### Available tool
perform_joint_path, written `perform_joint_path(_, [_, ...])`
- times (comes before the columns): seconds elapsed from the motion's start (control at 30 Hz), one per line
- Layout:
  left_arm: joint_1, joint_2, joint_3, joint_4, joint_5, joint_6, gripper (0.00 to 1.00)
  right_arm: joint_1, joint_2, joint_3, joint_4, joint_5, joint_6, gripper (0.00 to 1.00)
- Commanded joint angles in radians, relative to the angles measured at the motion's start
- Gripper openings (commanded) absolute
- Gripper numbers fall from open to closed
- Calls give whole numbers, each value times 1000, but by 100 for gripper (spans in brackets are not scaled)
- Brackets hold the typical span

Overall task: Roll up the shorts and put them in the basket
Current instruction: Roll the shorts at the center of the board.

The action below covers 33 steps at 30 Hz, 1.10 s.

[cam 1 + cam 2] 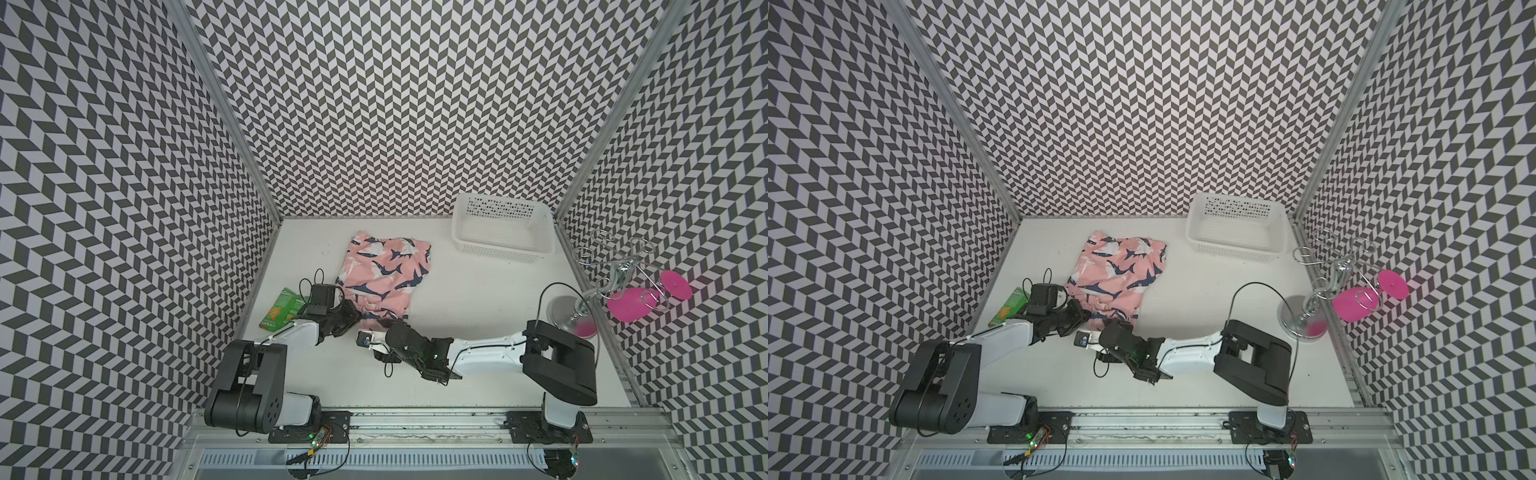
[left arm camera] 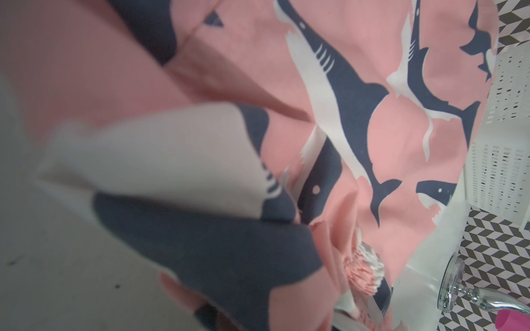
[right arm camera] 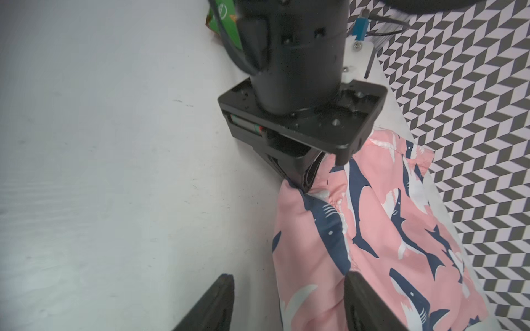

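The pink shark-print shorts (image 1: 382,270) (image 1: 1117,270) lie folded on the white table, with the gathered waistband toward the arms. My left gripper (image 1: 356,318) (image 1: 1086,319) is shut on the waistband's left corner. The right wrist view shows its jaws clamped on the fabric (image 3: 311,177). Pink and navy cloth (image 2: 387,129) fills the left wrist view and hides the jaws there. My right gripper (image 3: 289,286) (image 1: 400,319) stands open at the waistband's right end. One of its fingers (image 3: 355,289) is over the fabric (image 3: 387,243) and the other over bare table.
A white perforated basket (image 1: 503,249) stands at the back right. A green snack bag (image 1: 280,309) lies by the left wall beside the left arm. A chrome glass rack (image 1: 582,307) holding a pink glass (image 1: 631,305) stands at the right edge.
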Motion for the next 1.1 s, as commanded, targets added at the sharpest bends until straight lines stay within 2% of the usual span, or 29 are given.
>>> perform_joint_path(0.0, [7,-18,28,-39,24,25,0,16,47,8,91,101,-81,66])
perform_joint_path(0.3, [16,-20,36,-39,61,24,0,0,199,68,144,176,-132,65])
perform_joint_path(0.4, [18,-21,38,-37,79,25,0,-19,215,84,145,156,-131,58])
perform_joint_path(0.47, [19,-20,39,-42,84,27,0,-35,220,108,101,126,-106,43])
perform_joint_path(0.53, [23,-23,40,-41,86,27,0,-57,226,152,0,50,-65,14])
perform_joint_path(0.57, [27,-24,40,-38,86,27,0,-67,226,174,-51,9,-40,5])
perform_joint_path(0.6, [31,-27,40,-35,84,28,0,-79,223,195,-102,-46,-12,0])
perform_joint_path(0.63, [36,-30,41,-34,84,30,1,-90,218,211,-151,-96,14,0])
perform_joint_path(0.67, [42,-33,44,-34,79,34,12,-100,213,226,-198,-138,33,0])
perform_joint_path(0.73, [59,-55,54,-49,53,36,46,-121,214,271,-306,-236,92,0])
perform_joint_path(0.8, [81,-90,59,-59,30,31,61,-140,226,321,-403,-339,141,0])
perform_joint_path(0.9, [119,-168,70,-110,-19,28,73,-152,255,387,-496,-395,206,0])
perform_joint_path(1.07, [157,-329,53,-177,-75,36,76,-199,297,483,-627,-639,301,0])
